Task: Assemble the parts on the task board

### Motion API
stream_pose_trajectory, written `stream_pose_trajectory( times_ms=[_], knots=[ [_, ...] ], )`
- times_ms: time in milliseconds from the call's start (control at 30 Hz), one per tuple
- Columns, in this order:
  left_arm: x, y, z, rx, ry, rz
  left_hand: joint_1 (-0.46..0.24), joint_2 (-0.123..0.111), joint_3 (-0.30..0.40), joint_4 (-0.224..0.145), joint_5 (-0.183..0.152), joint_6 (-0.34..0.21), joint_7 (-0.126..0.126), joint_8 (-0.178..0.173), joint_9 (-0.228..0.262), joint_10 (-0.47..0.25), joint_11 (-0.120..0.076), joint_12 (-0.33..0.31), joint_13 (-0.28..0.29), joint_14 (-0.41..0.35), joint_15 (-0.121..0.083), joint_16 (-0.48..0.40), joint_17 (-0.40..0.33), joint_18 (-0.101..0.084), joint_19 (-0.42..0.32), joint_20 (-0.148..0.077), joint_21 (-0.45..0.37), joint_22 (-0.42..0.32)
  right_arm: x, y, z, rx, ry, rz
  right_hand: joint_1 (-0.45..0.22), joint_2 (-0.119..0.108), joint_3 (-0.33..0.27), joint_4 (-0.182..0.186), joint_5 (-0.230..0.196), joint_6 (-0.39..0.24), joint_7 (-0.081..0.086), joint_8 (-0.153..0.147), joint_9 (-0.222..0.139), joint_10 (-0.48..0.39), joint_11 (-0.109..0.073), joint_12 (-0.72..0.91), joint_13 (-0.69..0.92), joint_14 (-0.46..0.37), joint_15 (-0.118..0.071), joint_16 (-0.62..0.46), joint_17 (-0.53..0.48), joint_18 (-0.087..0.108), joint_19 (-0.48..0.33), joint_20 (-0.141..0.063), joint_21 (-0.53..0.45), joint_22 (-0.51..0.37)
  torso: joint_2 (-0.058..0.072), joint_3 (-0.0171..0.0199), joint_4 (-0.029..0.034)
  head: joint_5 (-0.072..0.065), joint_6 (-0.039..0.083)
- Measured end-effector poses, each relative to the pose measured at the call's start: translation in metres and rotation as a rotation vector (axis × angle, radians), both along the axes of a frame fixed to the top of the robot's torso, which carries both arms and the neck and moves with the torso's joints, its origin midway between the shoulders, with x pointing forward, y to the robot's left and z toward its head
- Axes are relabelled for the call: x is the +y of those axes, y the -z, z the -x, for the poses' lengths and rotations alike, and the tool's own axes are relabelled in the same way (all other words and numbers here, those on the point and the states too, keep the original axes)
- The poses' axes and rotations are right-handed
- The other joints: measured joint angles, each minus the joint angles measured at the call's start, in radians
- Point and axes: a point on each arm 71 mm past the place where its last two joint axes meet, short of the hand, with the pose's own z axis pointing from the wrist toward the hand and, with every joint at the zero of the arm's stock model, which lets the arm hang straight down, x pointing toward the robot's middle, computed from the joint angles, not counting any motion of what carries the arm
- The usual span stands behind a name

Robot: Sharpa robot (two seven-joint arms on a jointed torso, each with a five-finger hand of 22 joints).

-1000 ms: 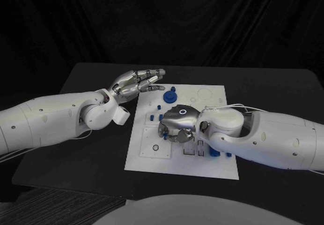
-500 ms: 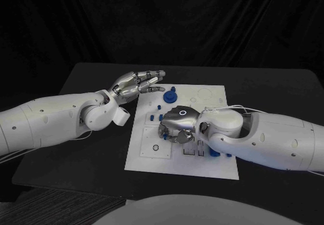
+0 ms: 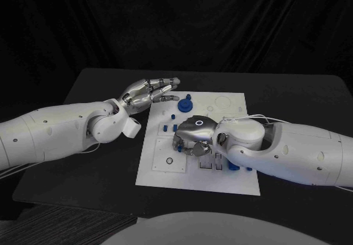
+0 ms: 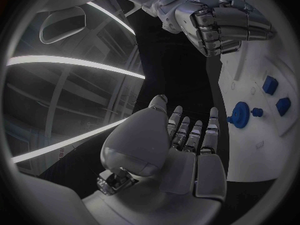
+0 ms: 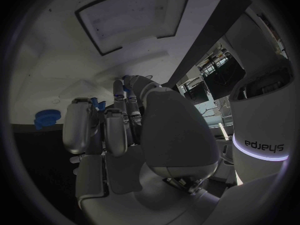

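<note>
The white task board lies mid-table. A round blue part stands near its far edge, with small blue pieces beside it. My right hand is low over the board's middle, fingers curled in tight. Bits of blue show between those fingers; I cannot tell whether they are held or stand on the board behind. My left hand hovers by the board's far left corner, fingers straight and apart, holding nothing.
More blue pieces sit on the board under my right forearm. Dark slots and a small ring mark the board's near half. Black table lies bare to the left of the board.
My right hand has barely moved. My left hand has barely moved.
</note>
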Motion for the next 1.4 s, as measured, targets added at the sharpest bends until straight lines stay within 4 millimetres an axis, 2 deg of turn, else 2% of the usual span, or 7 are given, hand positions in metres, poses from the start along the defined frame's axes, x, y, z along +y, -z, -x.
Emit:
stream_pose_trajectory(
  times_ms=[167, 400, 867, 1133, 1200, 1300, 1400],
  knots=[
    [0.0, 0.001, 0.0, 0.002, 0.0, -0.001, 0.0, 0.0, 0.0, 0.0, 0.004, 0.0, 0.0, 0.0, 0.0, 0.0, 0.0, 0.0, 0.0, 0.0, 0.0, 0.0, 0.0, 0.0, 0.0, 0.0, 0.0, 0.0, -0.001, 0.001, 0.0, 0.002, 0.006, 0.006, -0.016, -0.008, -0.003, -0.005, -0.047, -0.065, -0.012, -0.038, -0.022, -0.039, 0.001, -0.003, 0.001, 0.0, 0.0, -0.007, 0.0, 0.0, -0.004, 0.004, -0.012, 0.0, 0.0, 0.0005, -0.0001, -0.001, 0.0],
    [0.001, 0.001, 0.0, 0.005, 0.001, -0.002, 0.0, 0.0, 0.0, 0.0, 0.004, 0.0, 0.0, 0.0, 0.0, 0.0, 0.0, 0.0, 0.0, 0.0, 0.0, 0.0, 0.0, 0.0, 0.0, 0.0, 0.0, 0.0, -0.001, 0.001, -0.001, 0.003, 0.012, 0.012, -0.055, -0.022, -0.023, 0.015, -0.133, -0.097, -0.025, -0.04, -0.041, -0.068, 0.003, -0.004, 0.006, 0.0, 0.0, -0.023, 0.0, 0.0, -0.017, 0.001, -0.042, 0.0, 0.0, 0.0009, -0.0004, -0.003, 0.0],
    [0.001, 0.002, 0.001, 0.011, 0.003, -0.005, 0.0, 0.0, 0.006, 0.0, 0.004, 0.004, 0.004, 0.004, 0.001, 0.0, 0.0, 0.0, 0.0, 0.004, 0.004, 0.0, 0.0, 0.0, 0.007, 0.0, 0.0, -0.001, -0.002, 0.001, -0.002, 0.005, 0.015, 0.016, -0.061, -0.026, -0.036, 0.024, -0.178, -0.103, -0.032, -0.039, -0.049, -0.082, 0.004, -0.003, 0.01, 0.0, 0.0, -0.027, 0.0, 0.0, -0.018, 0.0, -0.047, 0.0, 0.0, 0.0008, -0.0004, -0.005, 0.0],
    [0.001, 0.003, 0.001, 0.015, 0.004, -0.007, 0.0, 0.0, 0.006, 0.0, 0.008, 0.004, 0.004, 0.004, 0.001, 0.0, 0.0, 0.0, 0.0, 0.004, 0.004, 0.0, 0.0, 0.0, 0.007, 0.0, 0.0, -0.001, -0.011, 0.001, -0.003, 0.002, 0.032, 0.013, -0.072, -0.038, -0.137, 0.048, -0.249, -0.24, -0.046, -0.039, -0.106, -0.264, 0.027, -0.034, -0.009, 0.0, 0.0, -0.057, 0.0, 0.017, -0.049, 0.006, -0.123, 0.0, 0.0, 0.0006, 0.0, -0.007, 0.0],
    [0.001, 0.003, 0.001, 0.016, 0.004, -0.007, 0.0, 0.0, 0.006, 0.0, 0.008, 0.004, 0.004, 0.004, 0.001, 0.0, 0.0, 0.0, 0.0, 0.004, 0.004, 0.0, 0.0, 0.0, 0.007, 0.0, 0.0, -0.001, -0.015, 0.001, -0.004, -0.003, 0.039, 0.011, -0.041, -0.032, -0.232, 0.093, -0.255, -0.282, -0.057, -0.039, -0.14, -0.343, 0.03, -0.044, -0.031, 0.0, 0.0, -0.057, 0.0, 0.017, -0.052, 0.009, -0.139, 0.0, 0.0, 0.0006, 0.0, -0.007, 0.0],
    [0.002, 0.003, 0.001, 0.016, 0.002, -0.008, 0.003, 0.003, 0.007, -0.002, 0.008, 0.004, 0.004, 0.004, 0.001, 0.0, 0.0, 0.0, 0.0, 0.004, 0.004, 0.0, 0.0, 0.0, 0.007, 0.0, 0.0, -0.001, -0.022, -0.007, -0.007, -0.028, 0.048, 0.002, 0.035, -0.079, -0.322, 0.226, -0.271, -0.306, -0.081, -0.039, -0.174, -0.432, 0.03, -0.067, -0.078, 0.003, 0.003, -0.062, 0.0, 0.017, -0.052, 0.009, -0.153, 0.0, 0.0, 0.0006, 0.0, -0.005, 0.0],
    [0.004, 0.003, 0.001, 0.017, 0.0, -0.009, 0.004, 0.004, 0.008, -0.003, 0.008, 0.004, 0.004, 0.004, 0.001, 0.0, 0.0, 0.0, 0.0, 0.004, 0.004, 0.0, 0.0, 0.0, 0.007, 0.0, 0.0, -0.002, -0.032, -0.023, -0.012, -0.075, 0.058, -0.014, 0.049, -0.094, -0.345, 0.249, -0.277, -0.297, -0.08, -0.034, -0.181, -0.465, 0.032, -0.079, -0.1, 0.003, 0.003, -0.067, 0.0, 0.017, -0.052, 0.009, -0.153, 0.0, 0.0, 0.0006, 0.0, -0.002, 0.0]
  ],
)
